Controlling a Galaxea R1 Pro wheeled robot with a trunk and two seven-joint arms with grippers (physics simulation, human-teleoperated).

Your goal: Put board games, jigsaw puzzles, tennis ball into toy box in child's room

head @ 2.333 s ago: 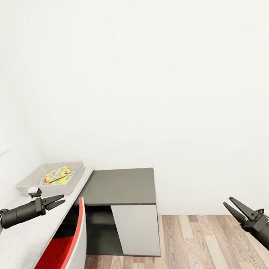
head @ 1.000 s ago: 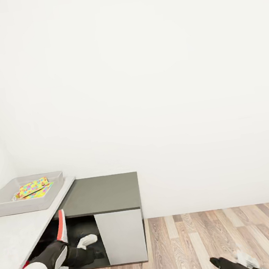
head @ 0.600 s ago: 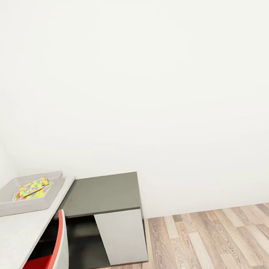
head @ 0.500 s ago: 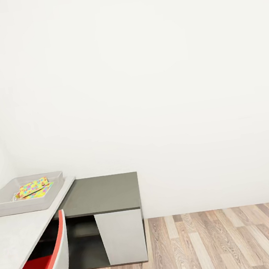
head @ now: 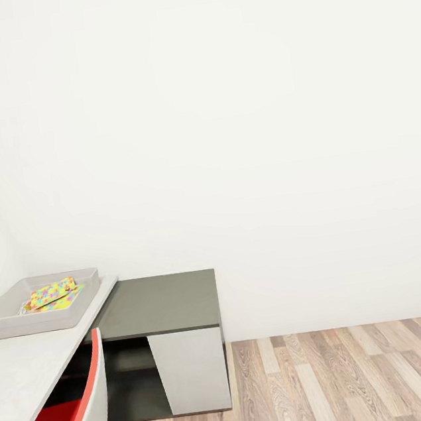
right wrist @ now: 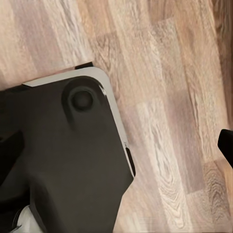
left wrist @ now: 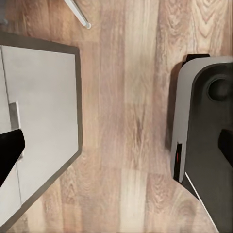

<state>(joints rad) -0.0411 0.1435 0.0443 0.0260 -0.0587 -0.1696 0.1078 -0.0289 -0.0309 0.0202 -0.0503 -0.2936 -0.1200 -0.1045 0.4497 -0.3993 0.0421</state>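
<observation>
From the head camera, the toy box (head: 25, 318) sits at the far end of the pale desk (head: 32, 369), cut off at the picture's left edge, with two jigsaw puzzles (head: 50, 294) lying inside it, one overlapping the other so their outlines are hard to separate. A red-and-grey chair (head: 72, 417) is cropped at the lower left corner, beside the desk's dark lower section (head: 160, 304) and its white panel (head: 191, 372); wood-plank floor (head: 341, 379) runs to the white wall. In the left wrist camera, the left tool (left wrist: 121, 145) points down at the floor, well away from the toy box, with just the black tips of its fingers (left wrist: 9, 148) showing at opposite edges, spread wide and holding nothing; a white drawer front (left wrist: 41, 121) lies to one side and the robot's dark base (left wrist: 204, 126) to the other. In the right wrist camera, the right tool (right wrist: 121, 145) likewise hangs over the floor boards with its finger tips at the picture's edges, spread wide and empty, above the dark base (right wrist: 63, 160), whose lower part is cut off.
</observation>
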